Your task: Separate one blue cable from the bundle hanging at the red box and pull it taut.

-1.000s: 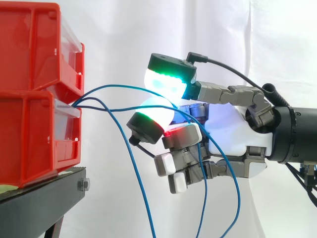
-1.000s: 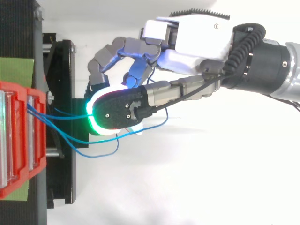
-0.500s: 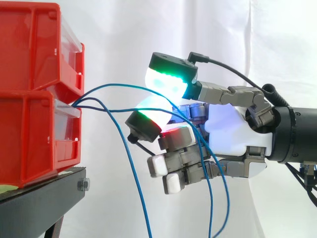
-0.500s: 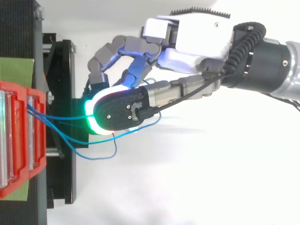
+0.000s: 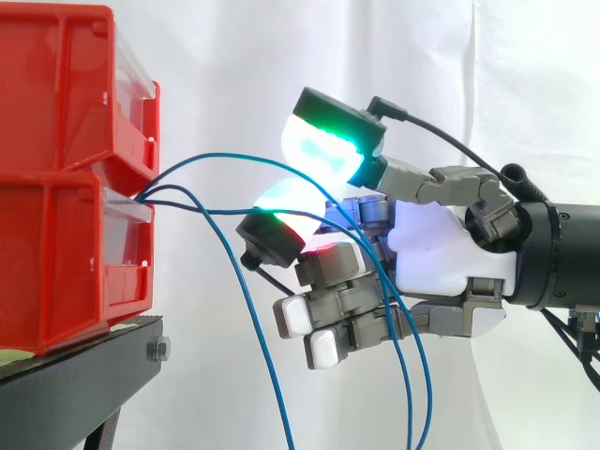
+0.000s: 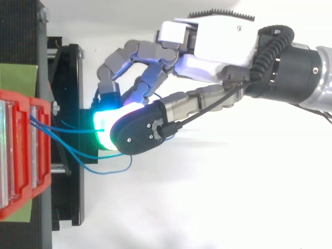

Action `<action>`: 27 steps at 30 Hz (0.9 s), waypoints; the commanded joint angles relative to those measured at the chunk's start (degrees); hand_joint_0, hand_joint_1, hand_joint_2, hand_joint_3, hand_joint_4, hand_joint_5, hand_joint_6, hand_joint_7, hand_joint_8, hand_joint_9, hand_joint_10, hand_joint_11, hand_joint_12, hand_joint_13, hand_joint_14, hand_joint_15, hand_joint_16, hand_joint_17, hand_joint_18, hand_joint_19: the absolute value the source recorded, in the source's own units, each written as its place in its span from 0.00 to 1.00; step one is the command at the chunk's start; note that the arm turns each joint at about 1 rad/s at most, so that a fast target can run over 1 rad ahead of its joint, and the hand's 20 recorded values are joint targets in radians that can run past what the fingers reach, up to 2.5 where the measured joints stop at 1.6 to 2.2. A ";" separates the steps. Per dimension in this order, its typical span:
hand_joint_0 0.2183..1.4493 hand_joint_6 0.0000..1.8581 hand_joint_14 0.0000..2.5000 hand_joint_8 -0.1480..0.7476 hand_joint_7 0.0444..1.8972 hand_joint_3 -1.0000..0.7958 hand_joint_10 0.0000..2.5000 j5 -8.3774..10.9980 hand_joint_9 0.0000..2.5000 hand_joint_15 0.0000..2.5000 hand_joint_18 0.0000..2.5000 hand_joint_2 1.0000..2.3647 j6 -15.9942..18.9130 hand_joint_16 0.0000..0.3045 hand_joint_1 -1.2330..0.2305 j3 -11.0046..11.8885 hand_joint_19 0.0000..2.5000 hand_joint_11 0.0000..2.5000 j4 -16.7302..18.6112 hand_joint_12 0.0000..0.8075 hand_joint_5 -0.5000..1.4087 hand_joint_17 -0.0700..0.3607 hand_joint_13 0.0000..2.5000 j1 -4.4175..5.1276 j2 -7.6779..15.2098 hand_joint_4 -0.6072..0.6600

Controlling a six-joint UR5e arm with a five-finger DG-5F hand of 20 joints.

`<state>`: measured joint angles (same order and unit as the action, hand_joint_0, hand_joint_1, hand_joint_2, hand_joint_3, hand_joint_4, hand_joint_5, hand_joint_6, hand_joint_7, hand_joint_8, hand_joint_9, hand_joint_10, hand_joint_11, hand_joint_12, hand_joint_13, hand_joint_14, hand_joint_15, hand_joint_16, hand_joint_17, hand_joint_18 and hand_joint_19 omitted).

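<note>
Arching out from the front of the red box point(image 5: 56, 253), one blue cable point(image 5: 225, 157) rises, then dips between the glowing pads of the hand point(image 5: 441, 253), which sits near the box but clear of it; its fingers point(image 5: 328, 141) are curled and seem to nip that cable; the rest of the bundle point(image 5: 258, 328) droops below the box's front; the cable runs box-to-hand, so tightening likely means drawing straight away from the box.

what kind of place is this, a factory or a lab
Probably a robotics lab test rig: stacked red bins on a black stand, a plain white curtain behind, and a robot hand among loose blue cables.
</note>
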<state>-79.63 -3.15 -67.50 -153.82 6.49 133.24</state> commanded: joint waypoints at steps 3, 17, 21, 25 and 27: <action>0.29 0.52 0.01 0.57 0.48 0.28 0.00 0.00 0.45 0.26 0.30 0.00 -0.01 0.16 0.47 0.00 0.29 0.50 -0.08 0.48 0.17 0.41 0.34 0.01 0.00 0.61; 0.33 0.52 0.01 0.57 0.52 0.37 0.00 0.00 0.46 0.26 0.30 0.01 0.07 0.15 0.39 0.00 0.28 0.50 -0.43 0.46 0.17 0.41 0.34 0.10 0.00 0.59; 0.34 0.52 0.01 0.56 0.55 0.46 0.00 0.00 0.46 0.26 0.31 0.01 0.07 0.15 0.35 0.00 0.28 0.51 -0.51 0.46 0.18 0.41 0.35 0.10 0.00 0.54; 0.35 0.52 0.01 0.57 0.58 0.50 0.00 0.00 0.46 0.26 0.31 0.02 0.16 0.16 0.34 0.00 0.28 0.51 -0.51 0.47 0.18 0.41 0.35 0.10 0.00 0.50; 0.36 0.53 0.01 0.57 0.58 0.50 0.00 0.00 0.46 0.26 0.31 0.01 0.16 0.16 0.34 0.00 0.28 0.51 -0.51 0.47 0.18 0.41 0.35 0.10 0.00 0.49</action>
<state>-79.63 -3.00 -67.50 -154.33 6.59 133.24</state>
